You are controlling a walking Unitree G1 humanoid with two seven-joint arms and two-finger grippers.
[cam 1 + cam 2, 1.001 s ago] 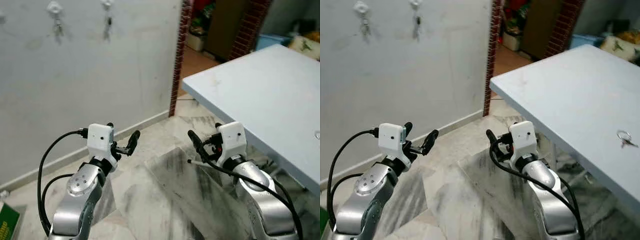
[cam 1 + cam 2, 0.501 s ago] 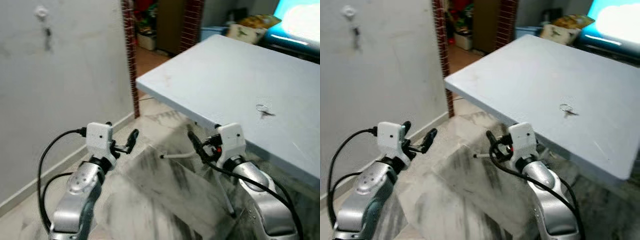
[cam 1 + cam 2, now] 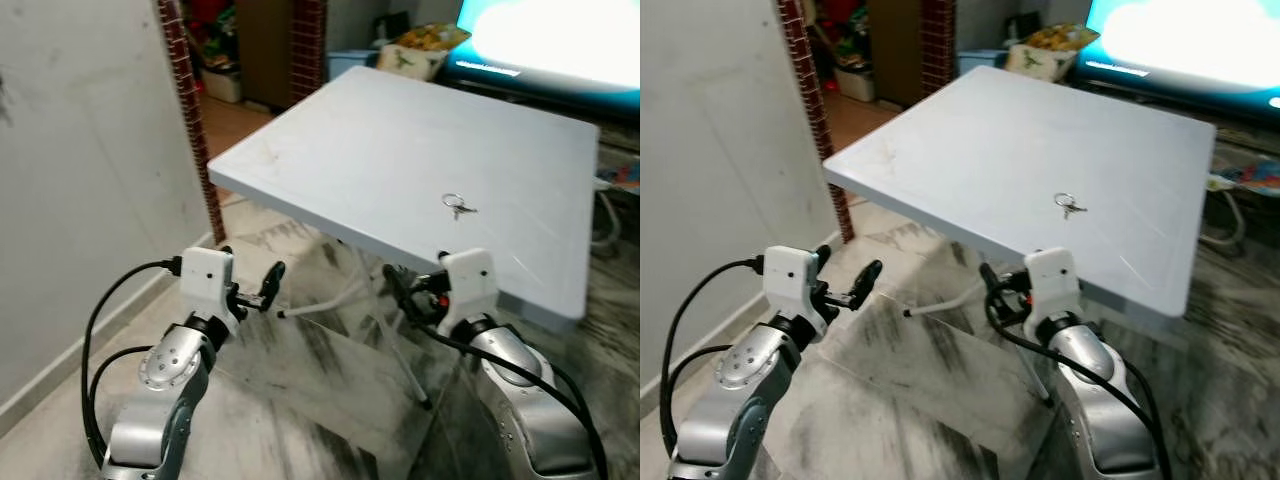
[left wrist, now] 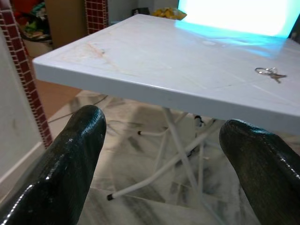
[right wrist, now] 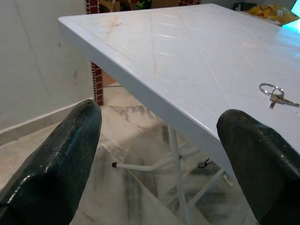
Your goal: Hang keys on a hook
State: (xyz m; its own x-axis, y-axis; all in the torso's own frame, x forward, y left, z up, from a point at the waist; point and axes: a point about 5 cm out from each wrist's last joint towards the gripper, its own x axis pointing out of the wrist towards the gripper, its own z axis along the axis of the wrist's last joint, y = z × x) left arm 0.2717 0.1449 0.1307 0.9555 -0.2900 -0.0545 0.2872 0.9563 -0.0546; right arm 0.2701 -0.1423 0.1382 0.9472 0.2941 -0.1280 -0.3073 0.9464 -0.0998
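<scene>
A small ring of keys (image 3: 457,206) lies flat on the white plastic table (image 3: 350,140), toward its right half, and also appears as keys (image 5: 274,93) in the right wrist view. My left gripper (image 3: 250,264) is held low in front of me, open and holding nothing, a little higher than the table top and left of the table's near edge. My right gripper (image 3: 412,276) is open and holds nothing, at the table's near edge and a little higher than its top, short of the keys. Both wrist views look between wide-spread black fingers (image 4: 70,159) at the tabletop.
A grey wall (image 3: 80,150) runs along the left, ending at a brick pillar (image 3: 185,90) beside a doorway. White folding table legs (image 3: 345,292) cross over the marble floor (image 3: 320,400). A bright screen (image 3: 540,40) glows behind the table.
The camera has turned right: the wall with its hooks has slid out to the left, and the table with the keys now sits in the middle. Both arms keep their pose.
</scene>
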